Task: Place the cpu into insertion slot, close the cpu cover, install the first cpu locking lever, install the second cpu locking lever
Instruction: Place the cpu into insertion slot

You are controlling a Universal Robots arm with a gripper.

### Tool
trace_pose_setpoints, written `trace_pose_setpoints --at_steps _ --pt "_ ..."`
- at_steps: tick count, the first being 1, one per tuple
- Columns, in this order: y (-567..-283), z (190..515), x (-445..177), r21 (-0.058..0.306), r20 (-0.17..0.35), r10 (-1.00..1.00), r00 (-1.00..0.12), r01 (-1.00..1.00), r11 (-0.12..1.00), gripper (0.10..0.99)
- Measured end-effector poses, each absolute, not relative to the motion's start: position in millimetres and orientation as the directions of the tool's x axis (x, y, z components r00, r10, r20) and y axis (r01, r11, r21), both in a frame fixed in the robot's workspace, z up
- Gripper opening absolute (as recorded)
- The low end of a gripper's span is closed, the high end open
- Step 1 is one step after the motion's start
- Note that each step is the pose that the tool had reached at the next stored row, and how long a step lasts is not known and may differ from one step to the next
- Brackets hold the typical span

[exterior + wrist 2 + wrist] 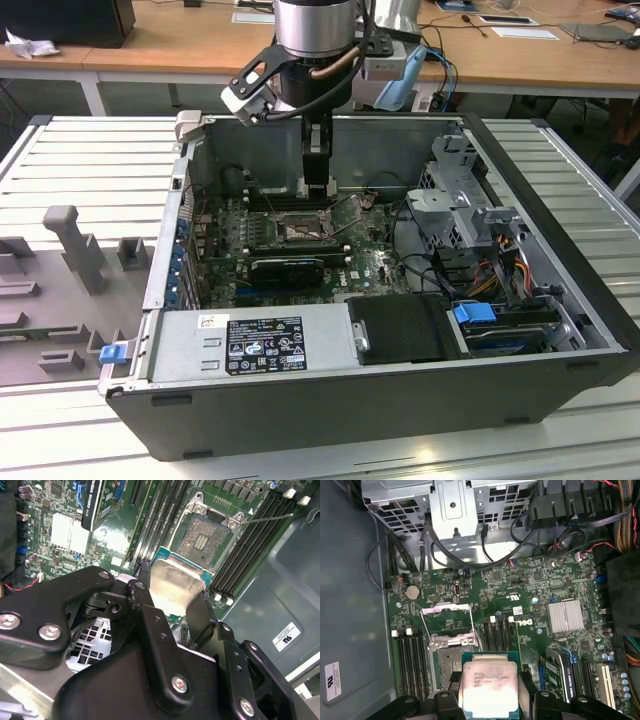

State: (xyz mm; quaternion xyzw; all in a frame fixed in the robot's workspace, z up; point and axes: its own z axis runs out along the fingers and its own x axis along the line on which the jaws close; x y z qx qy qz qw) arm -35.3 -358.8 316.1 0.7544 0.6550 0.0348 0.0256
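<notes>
Open case (330, 420), big sticker (265, 345) on the psu (320, 335), print too tiny to read. Gripper (170, 600) is clamped on the cpu (489, 685), holding it over the board (520, 597) right by the bare slot (202, 540), cover (447, 625) flipped up. Faint lettering on the cpu lid, unreadable.

Cameras: one is watching from outside the case, two are riding on the arm above the board.

The exterior view is standing back and high, looking down into the open computer case (400, 390), where the arm (315, 40) is reaching in from the far side. The first wrist view is facing almost straight down onto the motherboard (520, 595). The second wrist view is looking along the gripper (171, 597) at a slant, from closer in. Both wrist views are sharing the cpu (490, 687) (172, 580) clamped in the fingers, the insertion slot (451, 662) (202, 537) and the silver heatsink (565, 616) (70, 530). The exterior view is also taking in that slot (300, 232).
</notes>
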Motion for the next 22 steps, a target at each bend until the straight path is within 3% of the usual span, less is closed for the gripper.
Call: trace_pose_setpoints --at_steps 22 --pt "-358.1 305.6 -39.0 0.084 0.02 1.0 -0.012 0.996 0.01 0.525"
